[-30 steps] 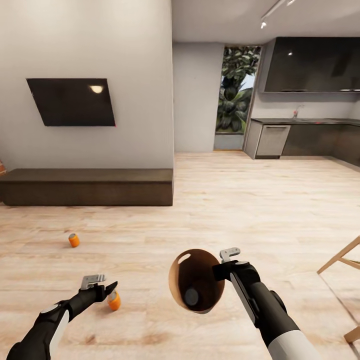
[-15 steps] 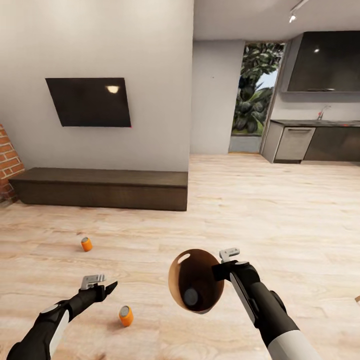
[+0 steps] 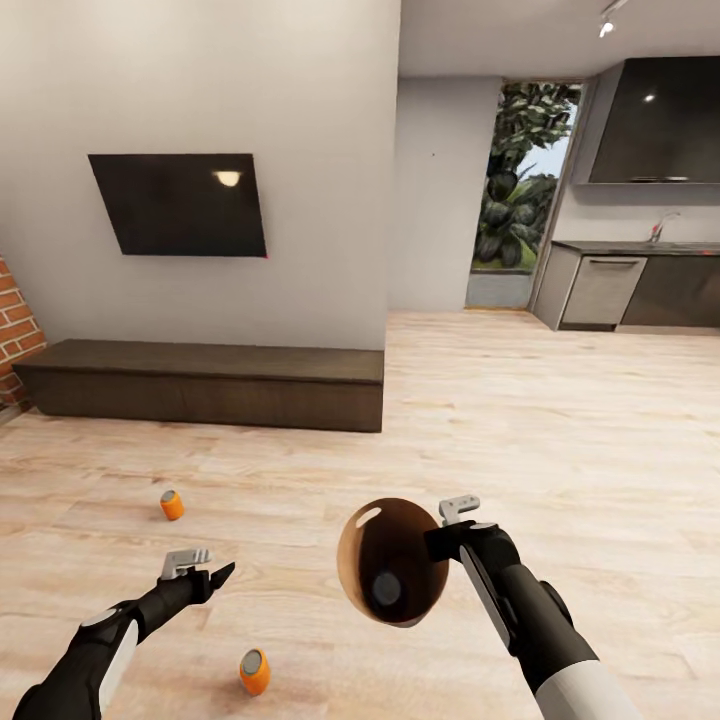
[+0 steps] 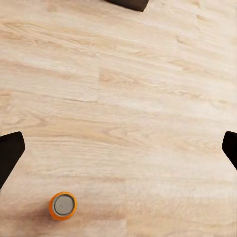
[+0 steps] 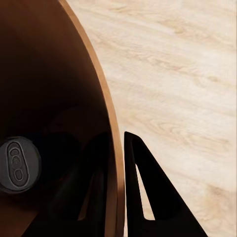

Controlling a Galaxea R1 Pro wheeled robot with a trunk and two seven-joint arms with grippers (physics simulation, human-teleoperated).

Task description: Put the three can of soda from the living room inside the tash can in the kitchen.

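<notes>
The right gripper point(image 3: 448, 541) pinches the rim of the bin point(image 3: 392, 562) at bottom middle, one can point(image 3: 386, 588) inside; the left gripper point(image 3: 205, 570) hangs wide apart at lower left; two cans point(image 3: 254, 671) point(image 3: 172, 504) sit on the floor point(image 3: 520, 440) nearby.

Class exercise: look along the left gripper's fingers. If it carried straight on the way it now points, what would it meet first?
Most likely the bare wood floor. The left gripper is open and points down at the planks. The soda can stands off to one side of that line, nearer one finger, so it would probably be missed, though depth is unclear.
</notes>
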